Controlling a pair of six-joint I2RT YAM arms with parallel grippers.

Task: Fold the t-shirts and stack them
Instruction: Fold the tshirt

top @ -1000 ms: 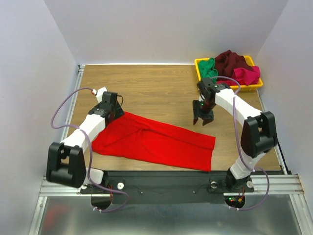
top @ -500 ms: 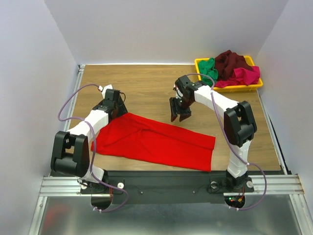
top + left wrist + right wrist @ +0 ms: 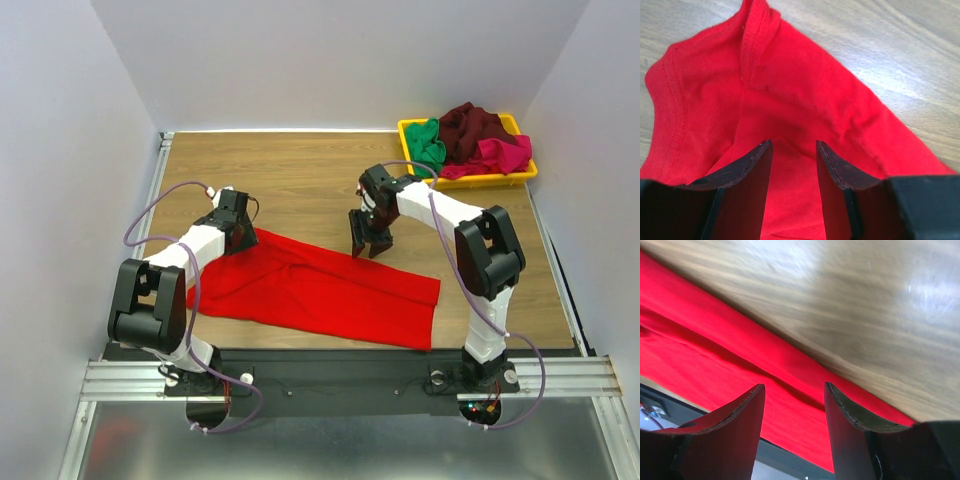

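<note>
1. Left pincer (image 3: 794,145): the jaws stood apart and clamped nothing. The red t-shirt (image 3: 320,290) lay flat on the table (image 3: 300,170), its sleeve and collar corner directly beneath and ahead of the fingertips, with cloth showing in the gap between them.
2. Right pincer (image 3: 794,387): released and empty. It hung just above the shirt's far edge, with bare wood ahead of the fingertips and red cloth beneath and behind them.
3. Risk, left side: if the jaws closed from this position, they would probably catch only the top layer or the stitched hem. The lower layer could then stay on the table, and the fold would come out skewed.
4. Risk, right side: the fingertips sat right over the cloth border. A descent slightly too far forward would likely meet wood and miss the edge. One too far back would bunch the fabric.
5. Risk, both sides: uneven lifting could drag the shirt sideways and wrinkle it.
6. Container: the yellow tray (image 3: 520,178) stood well beyond and to the right of the right pincer, at the table's far corner. It held the green t-shirt (image 3: 428,140), the maroon t-shirt (image 3: 472,125) and the magenta t-shirt (image 3: 505,153), heaped loosely and unfolded, with the magenta one spilling over the rim.
</note>
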